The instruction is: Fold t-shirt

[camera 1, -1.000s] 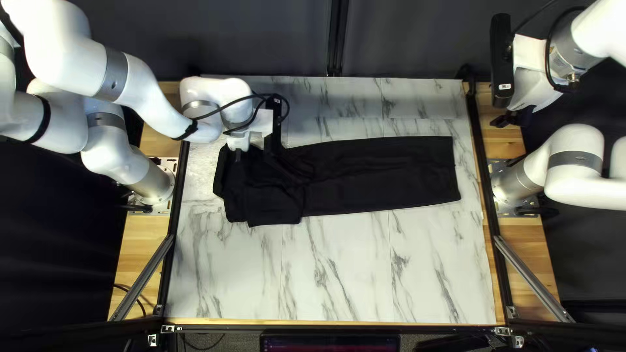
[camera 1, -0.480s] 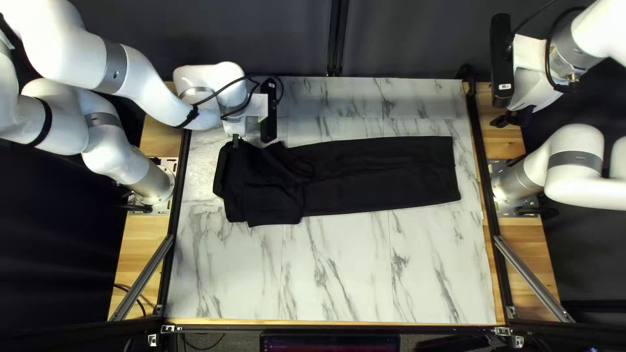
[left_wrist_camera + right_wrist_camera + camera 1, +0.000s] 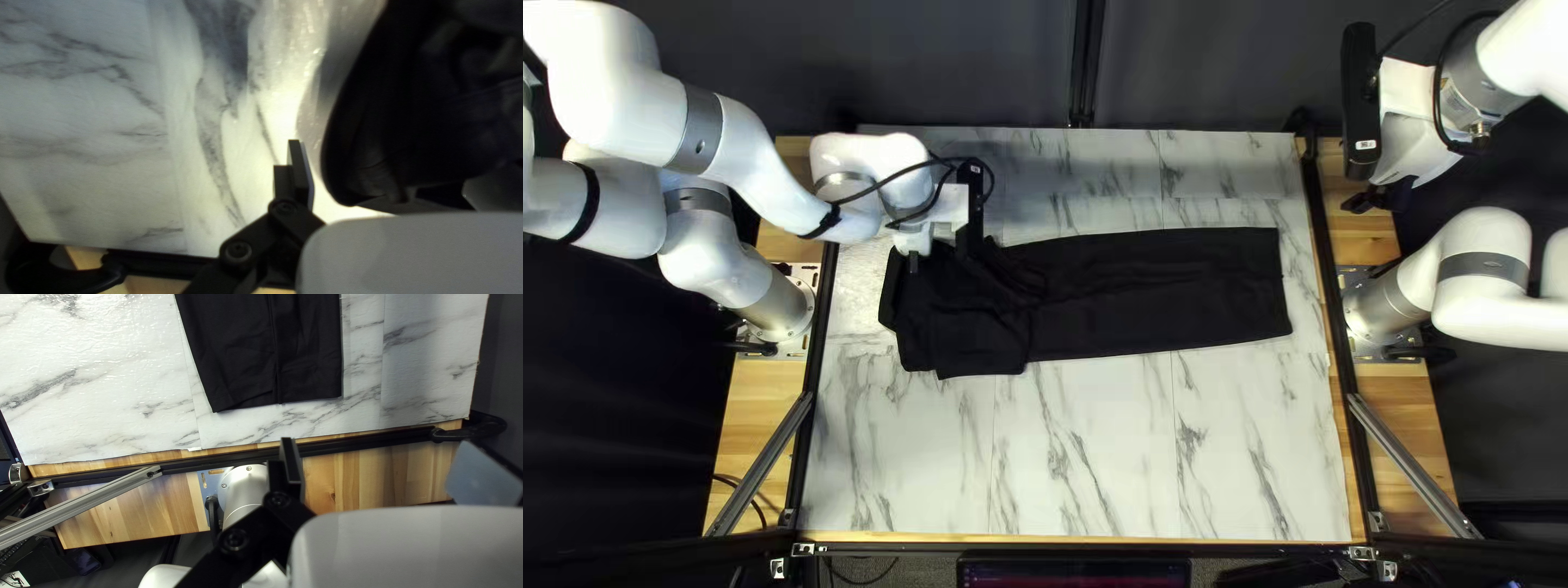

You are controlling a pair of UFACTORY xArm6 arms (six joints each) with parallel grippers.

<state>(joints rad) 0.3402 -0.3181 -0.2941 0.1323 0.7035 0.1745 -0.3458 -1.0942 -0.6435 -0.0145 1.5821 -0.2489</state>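
The marble-patterned table (image 3: 1089,457) is the biggest thing here. Next comes the black garment (image 3: 1165,289), which looks like trousers: it lies lengthwise from the table's left part toward its right edge, smooth at the right, rumpled at the left. My left claw (image 3: 938,259) hangs at the garment's far left corner, fingers apart; I can't tell whether it touches. My right claw (image 3: 1381,198) is beyond the table's right edge, spread, well apart from the cloth.
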